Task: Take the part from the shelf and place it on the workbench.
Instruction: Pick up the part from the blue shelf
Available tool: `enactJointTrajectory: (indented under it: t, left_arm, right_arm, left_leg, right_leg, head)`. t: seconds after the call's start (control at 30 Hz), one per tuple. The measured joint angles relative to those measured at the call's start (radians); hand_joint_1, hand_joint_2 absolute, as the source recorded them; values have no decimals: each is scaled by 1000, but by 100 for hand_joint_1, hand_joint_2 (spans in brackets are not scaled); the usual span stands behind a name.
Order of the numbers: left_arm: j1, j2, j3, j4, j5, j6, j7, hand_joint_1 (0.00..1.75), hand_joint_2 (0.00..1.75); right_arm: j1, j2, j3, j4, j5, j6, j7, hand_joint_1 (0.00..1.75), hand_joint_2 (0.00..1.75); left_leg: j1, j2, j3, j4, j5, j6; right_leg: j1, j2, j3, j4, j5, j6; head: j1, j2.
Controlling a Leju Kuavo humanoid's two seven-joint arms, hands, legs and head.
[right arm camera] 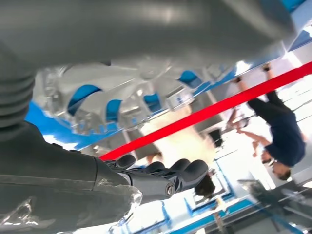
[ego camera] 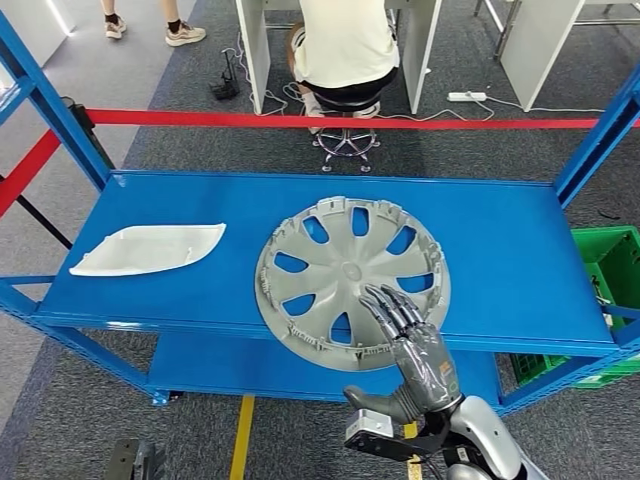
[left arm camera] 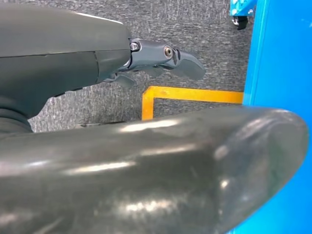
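Observation:
A silver wheel hubcap [ego camera: 352, 277] lies flat on the blue shelf [ego camera: 521, 260], its near rim slightly over the shelf's front edge. My right hand [ego camera: 413, 350] reaches over that near rim, fingers [ego camera: 389, 305] stretched out above the spokes and thumb low in front of the edge. In the right wrist view the hubcap [right arm camera: 110, 97] sits between the thumb and the dark fingers [right arm camera: 165, 175], with a gap showing between fingers and hubcap. My left hand [left arm camera: 73, 63] hangs by the shelf's side over the carpet, fingers straight and holding nothing.
A white curved plastic panel [ego camera: 151, 248] lies on the shelf's left part. A green crate [ego camera: 615, 265] stands at the right. Blue uprights frame both shelf ends. Behind a red barrier tape [ego camera: 340, 121] a person sits on a stool [ego camera: 346, 135]. Yellow floor tape [left arm camera: 191, 94] runs below.

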Motion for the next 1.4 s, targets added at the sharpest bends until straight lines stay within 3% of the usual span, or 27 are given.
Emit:
enactJointTrajectory:
  t: [0.07, 0.1, 0.17, 0.23, 0.27, 0.4, 0.57, 1.1, 1.4]
  left_arm:
    - [2, 3, -7, -5, 11, 3, 3, 0, 0]
    - [3, 4, -10, -9, 16, 5, 5, 0, 0]
    - [10, 4, -18, -17, 24, 10, 10, 0, 0]
    - [19, 5, -22, -27, 29, 15, 12, 0, 0]
    - [22, 5, -22, -30, 30, 18, 12, 0, 0]
    - [25, 7, -25, -36, 32, 21, 12, 0, 0]
    - [19, 9, -31, -36, 32, 20, 12, 0, 0]
    - [16, 11, -40, -36, 33, 20, 12, 0, 0]
    - [11, 24, -73, -36, 56, 37, 12, 0, 0]
  right_arm:
    - [12, -2, -1, 6, 68, -48, 44, 0, 175]
    - [18, -5, -2, 9, 114, -75, 73, 0, 175]
    - [32, -17, -2, 15, 190, -119, 123, 0, 175]
    - [48, -37, -1, 17, 220, -135, 152, 0, 175]
    - [56, -49, 0, 18, 224, -138, 160, 0, 175]
    - [66, -80, 16, 27, 216, -138, 173, 0, 175]
    - [66, -86, 47, 50, 211, -139, 172, 0, 175]
    - [52, -89, 77, 86, 209, -134, 167, 0, 175]
    - [19, -94, 107, 111, 174, -32, 138, 0, 175]
  left_leg:
    - [3, -5, 61, -136, 68, 1]
    - [4, -9, 82, -182, 84, 4]
    - [5, -15, 95, -216, 87, 8]
    - [4, -16, 95, -217, 89, 12]
    - [3, -16, 95, -217, 89, 16]
    - [1, -16, 94, -217, 91, 26]
    - [-1, -16, 93, -216, 91, 29]
    - [2, -16, 93, -218, 94, 26]
    - [2, -16, 93, -218, 94, 26]
  right_leg:
    - [0, 8, 2, 2, -1, 8]
    - [2, 10, 1, 3, -2, 13]
    - [6, 13, -2, 4, -5, 7]
    - [6, 12, -4, -1, -6, -6]
    - [6, 11, -3, -5, -5, -7]
    - [4, 11, 11, -18, 10, 20]
    - [2, 11, 11, -21, 11, 35]
    - [4, 11, 8, -17, 10, 36]
    - [4, 11, 8, -17, 11, 35]
  head:
    - [0, 0]
    - [0, 0]
    - [2, 0]
    - [2, 0]
    - [3, 0]
    - [2, 0]
    - [2, 0]
    - [2, 0]
    - [2, 0]
